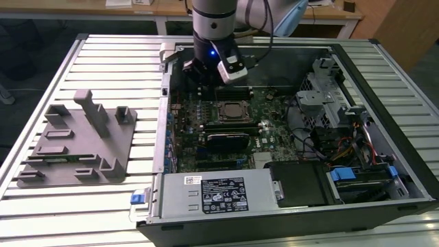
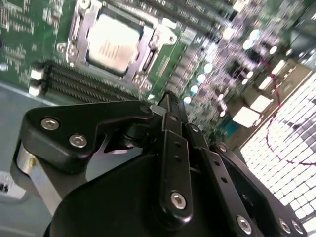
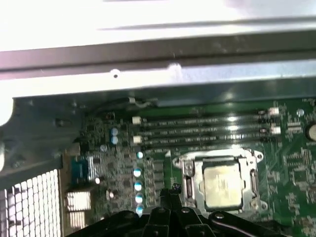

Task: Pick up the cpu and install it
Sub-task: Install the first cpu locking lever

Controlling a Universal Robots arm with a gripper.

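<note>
Fingers (image 2: 170, 129) pressed tip to tip in both wrist views, with nothing clamped between them. Gripper (image 3: 170, 191) poised over the motherboard (image 1: 278, 139) inside the open computer case (image 1: 384, 90), at upper centre of the exterior view.

Cpu (image 1: 233, 109) lying flat in its socket frame (image 3: 186, 183), silvery top up, near the middle of the exterior view and just below the arm in that frame. Close to the fingertips but apart from them, not touched. Seated, by the look of it, though impossible to tell whether fully home or locked down.

Memory slots (image 3: 197, 131) close alongside the socket, on the side toward the case wall. Grey holder block (image 1: 75, 149) well off at the exterior view's left, resting on the slatted table (image 1: 103, 62).

Risks, as a judgement only:
- **Downward drift:** with closed tips this near, likely to scrape the metal lid or knock the frame.
- **Sideways nudge:** on a chip not fully home, liable to tilt it and bend the contacts beneath.
- **Tight clearance:** little room between wrist and case wall, so a careless swing apt to clip the wall, the memory slots or the small upright components crowding the board beside the socket.
</note>
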